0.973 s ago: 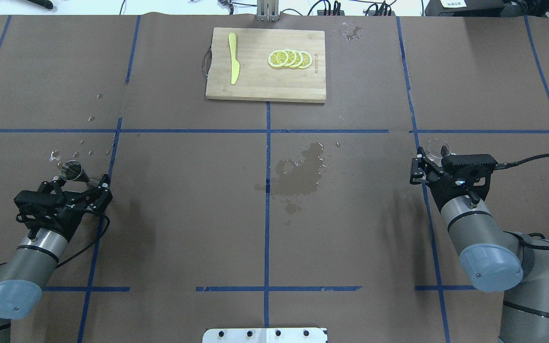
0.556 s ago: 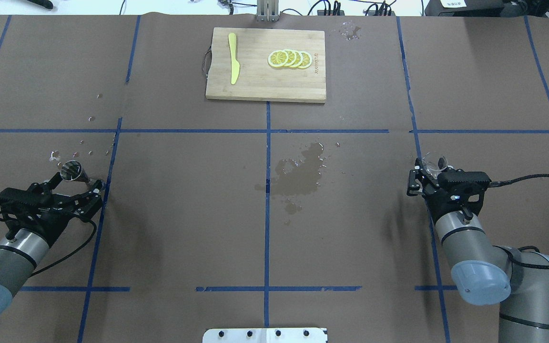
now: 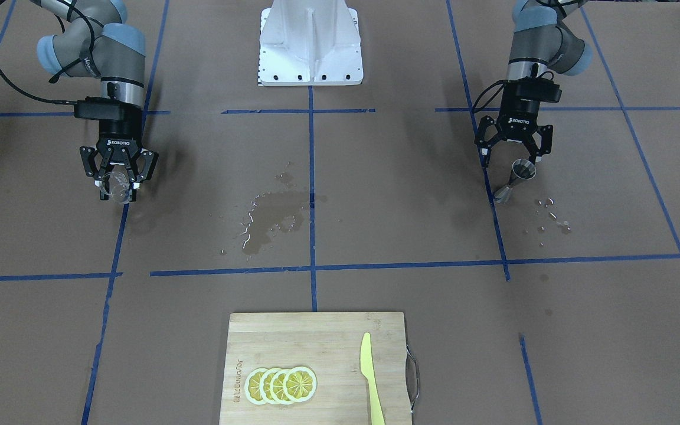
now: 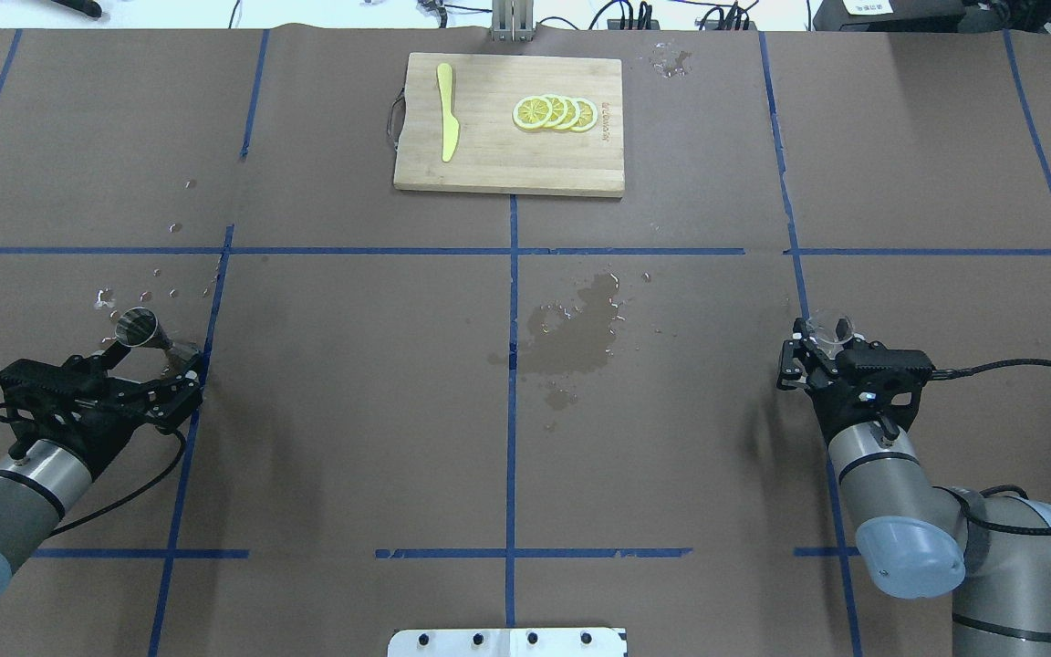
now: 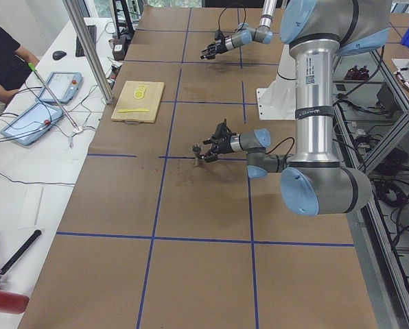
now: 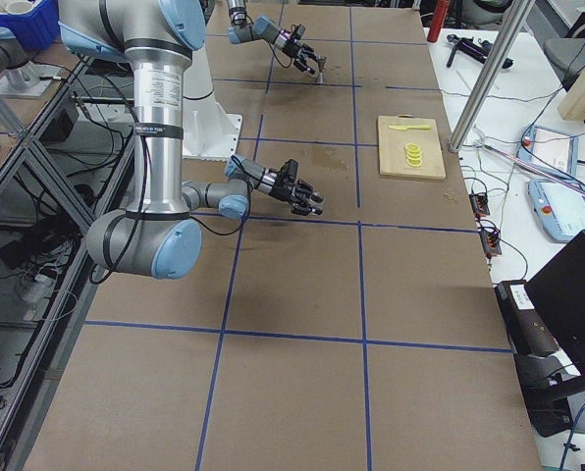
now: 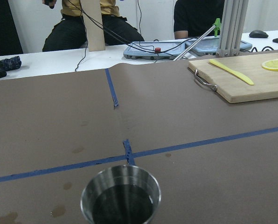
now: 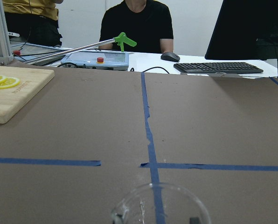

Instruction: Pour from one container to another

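A steel jigger [image 4: 135,326] stands on the brown table at the left, its cup dark inside in the left wrist view [image 7: 121,196]. My left gripper [image 4: 156,363] sits just behind it, open, its fingers spread wide and clear of the metal; the front view shows the same gap between the gripper [image 3: 511,159] and the jigger [image 3: 522,172]. On the right, a small clear glass beaker [image 4: 831,321] sits between the fingertips of my right gripper [image 4: 822,336], which is shut on it. Its rim fills the bottom of the right wrist view [image 8: 160,205].
A bamboo cutting board [image 4: 489,164] at the far middle carries lemon slices [image 4: 553,112] and a yellow knife [image 4: 446,111]. A wet stain [image 4: 576,333] darkens the table's centre. Droplets [image 4: 161,294] lie near the jigger. The robot's base plate [image 3: 310,41] is at the near edge.
Both arms have drawn back toward the robot. The jigger stayed where it stood as the left gripper backed off it. The glass travelled back with the right gripper.
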Available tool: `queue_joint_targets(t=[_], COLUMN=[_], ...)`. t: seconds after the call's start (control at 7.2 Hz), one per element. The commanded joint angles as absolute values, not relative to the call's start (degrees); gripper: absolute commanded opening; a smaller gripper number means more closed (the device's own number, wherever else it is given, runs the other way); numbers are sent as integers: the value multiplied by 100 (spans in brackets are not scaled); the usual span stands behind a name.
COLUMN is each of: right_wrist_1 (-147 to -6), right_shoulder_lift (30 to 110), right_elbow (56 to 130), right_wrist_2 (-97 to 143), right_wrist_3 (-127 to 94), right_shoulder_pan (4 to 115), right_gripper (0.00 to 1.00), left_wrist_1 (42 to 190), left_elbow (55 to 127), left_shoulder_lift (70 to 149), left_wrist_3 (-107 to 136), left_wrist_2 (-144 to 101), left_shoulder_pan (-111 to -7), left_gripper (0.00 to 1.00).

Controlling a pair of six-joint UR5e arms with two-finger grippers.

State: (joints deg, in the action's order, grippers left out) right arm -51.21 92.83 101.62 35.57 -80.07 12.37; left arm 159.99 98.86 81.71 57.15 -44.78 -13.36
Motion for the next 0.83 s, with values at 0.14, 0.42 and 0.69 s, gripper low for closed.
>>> queue_joint_targets(t=[0.14, 0.42, 0.69], right_wrist_1=[-5124, -5115, -5115], right_shoulder_lift=[9281, 9290, 9299], right_elbow=[10064, 9967, 9958], right_wrist_2=[3480, 3314, 3305], right_wrist_3=[-8121, -8576, -8666], right_shoulder_pan=[1108, 1038, 1028], right_gripper=[0, 0, 7], left_wrist_1=[15996, 16005, 16005], left_elbow=[10097, 10406, 10406], left_shoulder_lift=[7877, 7559, 7559], left_wrist_3=[5687, 5537, 5528], left_wrist_2=[-4771, -4913, -4922], left_shoulder_pan=[-1345, -1345, -1345], left_gripper=[100, 100, 100])
